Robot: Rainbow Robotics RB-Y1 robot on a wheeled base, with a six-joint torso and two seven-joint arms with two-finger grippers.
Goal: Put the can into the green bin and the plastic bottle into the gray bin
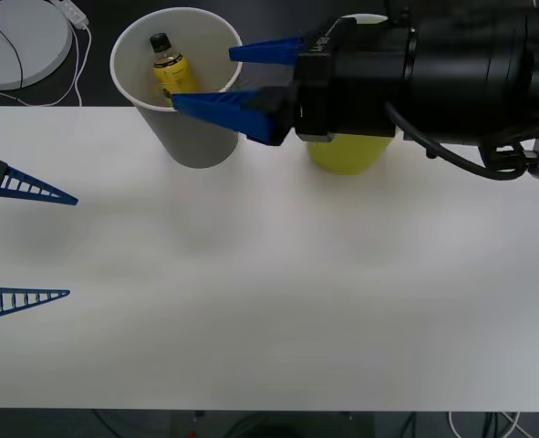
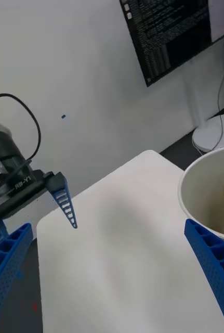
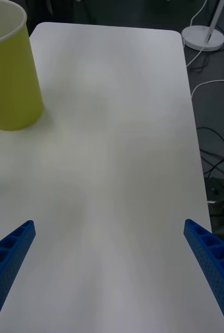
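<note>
Two paper cups stand near the far edge of the white surface (image 1: 269,301): the gray bin (image 1: 182,82) toward the far left, and the green bin (image 1: 347,151) just beside it to the right, mostly hidden under the right arm. Inside the gray bin the plastic bottle (image 1: 171,66) stands roughly upright, black cap up, leaning toward the cup's far wall. Above that bin's near-right rim hangs the right gripper (image 1: 237,78), its blue ribbed fingers spread wide apart and holding nothing; one finger lies across the rim, the other over the cup's opening. At the left edge of the surface sits the left gripper (image 1: 32,242), also spread open and empty, well apart from both cups.
</note>
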